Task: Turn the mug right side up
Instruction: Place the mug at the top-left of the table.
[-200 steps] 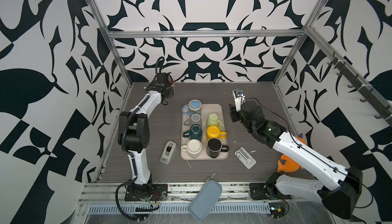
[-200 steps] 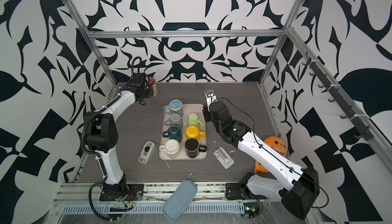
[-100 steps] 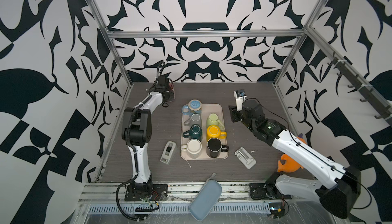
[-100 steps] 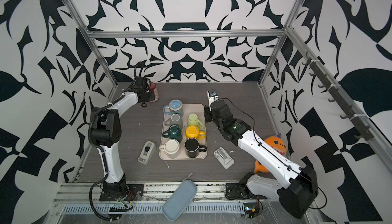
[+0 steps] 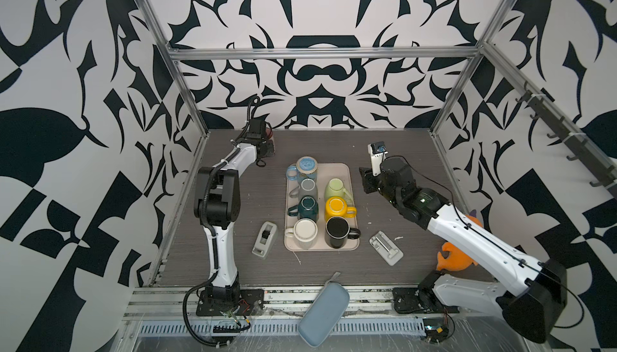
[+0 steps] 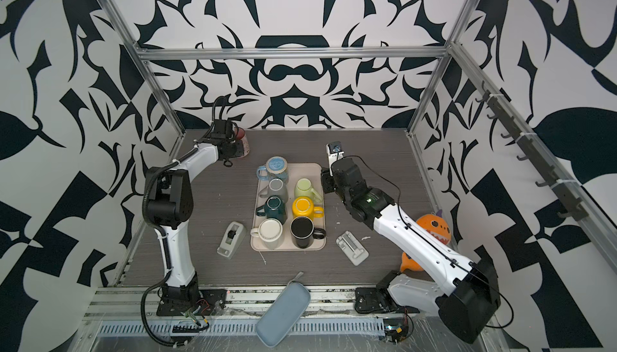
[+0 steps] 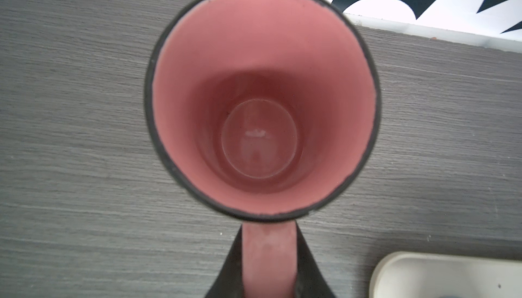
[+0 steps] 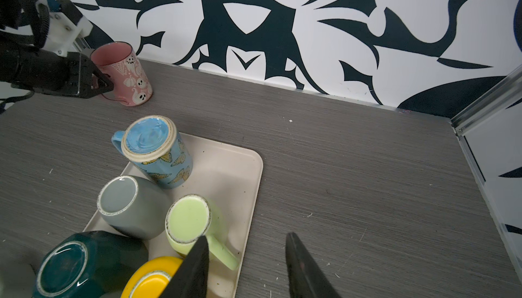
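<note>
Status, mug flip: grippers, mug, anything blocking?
Left gripper shut on pink mug handle. Right gripper open, empty, near tray edge. Mug upright, mouth up, on table. Nothing crowding it.

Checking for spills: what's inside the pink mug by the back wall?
The pink mug is empty: bare pink walls and bottom with a faint reflection. Nothing inside is hidden; the left fingers cover only part of its handle.

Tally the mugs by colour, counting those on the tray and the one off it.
Pink mug: 1
Light blue mug: 1
Grey mug: 1
Light green mug: 1
Dark teal mug: 1
Yellow mug: 1
Cream mug: 1
Black mug: 1
Total: 8
</note>
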Tool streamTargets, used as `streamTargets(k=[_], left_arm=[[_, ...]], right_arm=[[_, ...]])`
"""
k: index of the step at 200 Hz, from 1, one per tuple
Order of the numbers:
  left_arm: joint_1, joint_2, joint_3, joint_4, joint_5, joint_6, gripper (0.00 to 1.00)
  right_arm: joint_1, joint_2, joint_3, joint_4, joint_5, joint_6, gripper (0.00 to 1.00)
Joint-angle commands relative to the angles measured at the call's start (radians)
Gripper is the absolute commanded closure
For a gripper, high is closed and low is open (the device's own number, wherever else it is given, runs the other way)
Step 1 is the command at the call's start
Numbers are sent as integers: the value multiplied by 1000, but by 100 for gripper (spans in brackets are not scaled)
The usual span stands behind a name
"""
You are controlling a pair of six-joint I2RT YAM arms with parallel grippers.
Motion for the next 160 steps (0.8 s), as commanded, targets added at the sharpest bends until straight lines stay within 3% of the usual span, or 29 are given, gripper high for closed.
streamTargets(k=[1, 84, 137, 160], left_arm=[[8, 10, 42, 8, -20, -20, 82], [9, -30, 14, -15, -10, -34, 42], [7, -255, -78, -45, -9, -70, 35], [7, -402, -164, -48, 20, -164, 31]], right_arm=[[-7, -1, -1, 20, -4, 18, 54], [-7, -7, -15, 23, -6, 29, 54], [-9, 22, -5, 29, -28, 40, 53], [-20, 56, 13, 39, -61, 67, 53]])
